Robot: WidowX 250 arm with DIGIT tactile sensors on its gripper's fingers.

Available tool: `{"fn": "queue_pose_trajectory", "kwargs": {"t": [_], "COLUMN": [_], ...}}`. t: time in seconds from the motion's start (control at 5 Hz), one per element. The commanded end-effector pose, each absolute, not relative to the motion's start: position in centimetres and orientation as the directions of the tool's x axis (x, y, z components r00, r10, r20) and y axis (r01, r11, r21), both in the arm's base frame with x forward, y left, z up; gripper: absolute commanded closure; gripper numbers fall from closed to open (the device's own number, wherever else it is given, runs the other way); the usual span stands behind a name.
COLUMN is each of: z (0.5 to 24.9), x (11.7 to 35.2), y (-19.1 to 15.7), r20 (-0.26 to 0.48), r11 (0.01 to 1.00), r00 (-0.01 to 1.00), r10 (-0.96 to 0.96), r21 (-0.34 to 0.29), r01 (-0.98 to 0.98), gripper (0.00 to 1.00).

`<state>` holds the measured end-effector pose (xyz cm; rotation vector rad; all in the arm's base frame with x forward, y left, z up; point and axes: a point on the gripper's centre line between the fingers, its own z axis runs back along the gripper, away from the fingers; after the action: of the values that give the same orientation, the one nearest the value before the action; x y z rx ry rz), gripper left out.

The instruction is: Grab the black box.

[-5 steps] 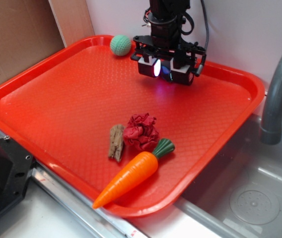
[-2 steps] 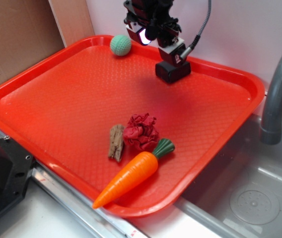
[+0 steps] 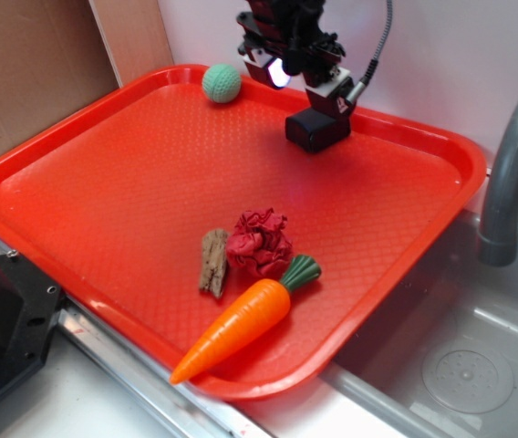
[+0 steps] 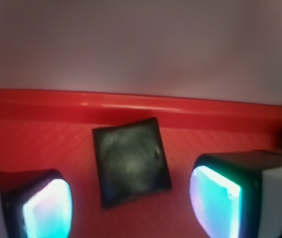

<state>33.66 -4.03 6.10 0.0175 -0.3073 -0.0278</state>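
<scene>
The black box (image 3: 316,130) lies flat on the red tray (image 3: 104,182) near its back rim, free of the gripper. My gripper (image 3: 303,84) hangs just above and slightly left of the box, jaws open and empty, with a white light glowing. In the wrist view the black box (image 4: 131,161) lies a little tilted between and just ahead of the two glowing fingers (image 4: 46,210), with the gripper (image 4: 131,215) open around empty tray floor. The tray's back rim (image 4: 141,104) runs right behind the box.
A green ball (image 3: 222,83) sits at the tray's back left corner. A toy carrot (image 3: 245,328), a crumpled red cloth (image 3: 259,242) and a brown wood piece (image 3: 213,260) lie near the front. A grey faucet (image 3: 514,164) and sink stand to the right. A wall is close behind.
One second ago the gripper sat low over the box and hid it. It rose up and left, uncovering the box, then shifted slightly right and down. The box has not moved.
</scene>
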Motion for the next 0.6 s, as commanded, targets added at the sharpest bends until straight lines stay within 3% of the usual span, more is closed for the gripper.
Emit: {"fn": "queue_pose_trajectory", "kwargs": {"t": [0.0, 0.4], "z": [4.4, 1.9], "x": [35.8, 35.8], "y": [-5.1, -4.5], "r20": [0.285, 0.201], "r11": [0.989, 0.994], "r00": [0.951, 0.977], "r10": [-0.122, -0.075], "r21": [-0.043, -0.060], "r01": [0.139, 0.088], "gripper": [0.00, 0.03]}}
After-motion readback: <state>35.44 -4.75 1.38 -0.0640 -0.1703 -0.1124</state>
